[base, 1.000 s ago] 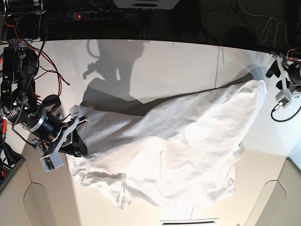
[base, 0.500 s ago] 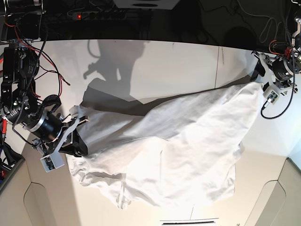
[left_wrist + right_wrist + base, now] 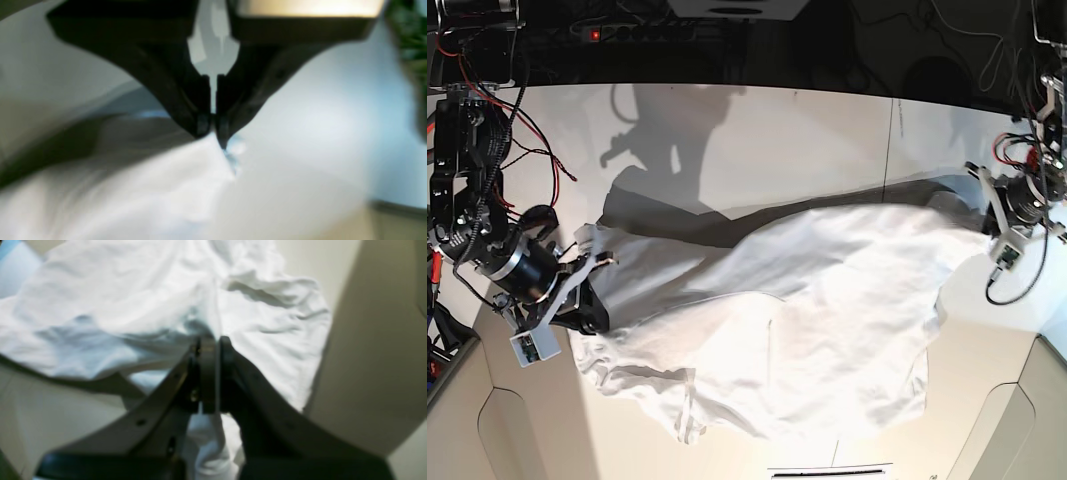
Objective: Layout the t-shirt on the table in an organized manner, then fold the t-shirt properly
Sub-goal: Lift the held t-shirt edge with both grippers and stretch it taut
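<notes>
Counter (image 3: 827, 130), 1 white surface with 1 thin dark seam and beige cut-out corners, carries 1 white t-shirt (image 3: 797, 330) stretched between 2 arms. Cloth spreads across the counter's middle and near side, its long axis running from the base view's lower left up to the right edge, where it narrows to a raised, pulled point. Wrinkles bunch along the lower left hem, and a dark shadow lies on the counter behind the garment. Left tool (image 3: 212, 133), at the base view's right, is clamped narrow on that drawn-out tip of fabric. Right tool (image 3: 211, 343), at the base view's left, is pinched tight on a fold at the shirt's opposite end.
</notes>
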Controlling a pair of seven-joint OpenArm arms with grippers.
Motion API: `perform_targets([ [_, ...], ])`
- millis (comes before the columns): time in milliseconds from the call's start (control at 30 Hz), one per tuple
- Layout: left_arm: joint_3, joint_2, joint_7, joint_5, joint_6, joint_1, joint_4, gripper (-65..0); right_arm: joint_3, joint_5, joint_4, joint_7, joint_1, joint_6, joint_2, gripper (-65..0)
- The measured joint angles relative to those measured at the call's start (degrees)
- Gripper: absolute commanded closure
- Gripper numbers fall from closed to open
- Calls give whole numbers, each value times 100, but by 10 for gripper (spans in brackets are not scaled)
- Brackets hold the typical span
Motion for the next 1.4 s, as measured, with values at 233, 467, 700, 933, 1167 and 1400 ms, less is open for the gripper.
perform_targets([
  [233,-4,-719,61,-350,-9,-925,313,0,-4,-219,-2,68,457,-251,-4,0],
  [467,11,-1167,70,-490,-221,-1932,313,0,-4,-232,4,81,1235,-251,-118,0],
  [700,22,-1504,378,-1985,-1082,-2485,345,0,-4,-105,7,-20,1486,-48,-396,0],
  [933,149,-1628,2590,-3014,-1036,-1370,428,0,-7,739,282,-702,702,584,-363,0],
  [1167,144,-1631,3274,-3254,-1032,118,426,0,-2,758,636,-1241,-179,601,291,0],
  [1400,146,-1628,3265,-3270,-1043,1016,426,0,13,785,632,-1530,-822,595,811,0],
])
